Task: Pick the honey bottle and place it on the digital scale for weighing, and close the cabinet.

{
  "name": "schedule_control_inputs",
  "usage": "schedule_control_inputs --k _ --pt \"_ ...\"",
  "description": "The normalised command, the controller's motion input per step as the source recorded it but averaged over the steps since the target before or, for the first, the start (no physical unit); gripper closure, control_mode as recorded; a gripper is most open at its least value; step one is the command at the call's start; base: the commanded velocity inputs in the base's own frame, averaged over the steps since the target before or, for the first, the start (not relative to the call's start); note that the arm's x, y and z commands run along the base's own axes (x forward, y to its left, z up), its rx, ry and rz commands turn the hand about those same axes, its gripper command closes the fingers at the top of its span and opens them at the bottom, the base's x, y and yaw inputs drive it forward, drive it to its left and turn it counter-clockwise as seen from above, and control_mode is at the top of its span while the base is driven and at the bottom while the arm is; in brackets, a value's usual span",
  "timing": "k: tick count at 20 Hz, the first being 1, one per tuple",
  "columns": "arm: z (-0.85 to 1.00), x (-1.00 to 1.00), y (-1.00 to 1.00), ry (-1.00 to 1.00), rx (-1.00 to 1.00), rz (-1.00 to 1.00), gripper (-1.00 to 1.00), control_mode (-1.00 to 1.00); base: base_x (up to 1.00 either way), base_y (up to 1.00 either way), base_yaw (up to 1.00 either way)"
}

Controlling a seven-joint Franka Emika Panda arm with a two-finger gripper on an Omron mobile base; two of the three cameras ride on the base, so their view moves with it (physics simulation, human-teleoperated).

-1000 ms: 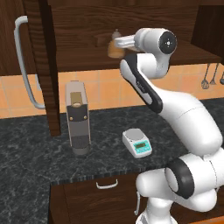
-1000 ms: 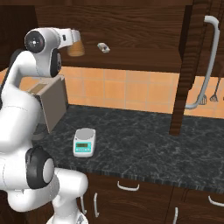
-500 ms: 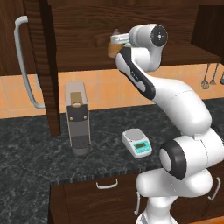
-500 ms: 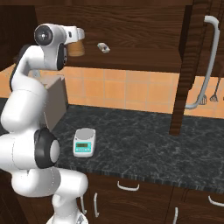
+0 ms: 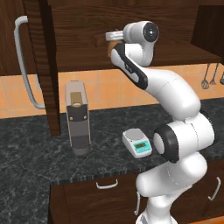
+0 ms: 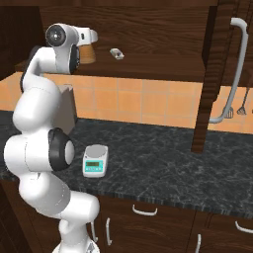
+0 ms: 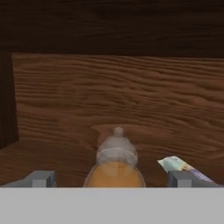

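The honey bottle [image 7: 116,162] is amber with a greyish cap. It stands on the shelf of the open cabinet [image 5: 131,17], low in the hand view. My gripper [image 7: 111,180] is open, with one fingertip [image 7: 41,178] to each side of the bottle and a gap left on both sides. From the base views, the hand [image 6: 91,36] reaches into the cabinet right by the bottle [image 6: 87,55]. The digital scale [image 5: 138,142] [image 6: 95,160] sits bare on the black counter below. The cabinet door [image 5: 41,65] stands swung open, its silver handle [image 5: 24,65] facing out.
A pale tube with greenish marks [image 7: 177,164] [image 6: 116,53] lies on the shelf just right of the bottle. The grey-and-black coffee machine [image 5: 78,118] stands on the counter left of the scale. The other open door [image 6: 212,74] hangs at the right. Utensils [image 5: 209,76] hang on the wall.
The arm has folded upward and pushed the hand deeper into the cabinet toward the bottle. Bottle, scale and doors have stayed put.
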Motion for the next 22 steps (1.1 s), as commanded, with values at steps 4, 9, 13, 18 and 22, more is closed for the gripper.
schedule_control_inputs --k 4,9,13,18,22 --pt "0.00 0.33 0.00 0.04 0.11 0.00 -1.00 -1.00 0.00 0.00 0.00" --pt "-0.06 0.20 0.00 0.00 0.00 0.00 -1.00 -1.00 0.00 0.00 0.00" --pt "-0.21 0.20 0.00 0.00 -0.01 0.00 -1.00 -1.00 0.00 0.00 0.00" --pt "-0.22 0.30 0.00 0.00 0.00 0.00 -1.00 -1.00 0.00 0.00 0.00" --pt "-0.16 0.43 0.00 0.00 0.00 0.00 -1.00 -1.00 0.00 0.00 0.00"
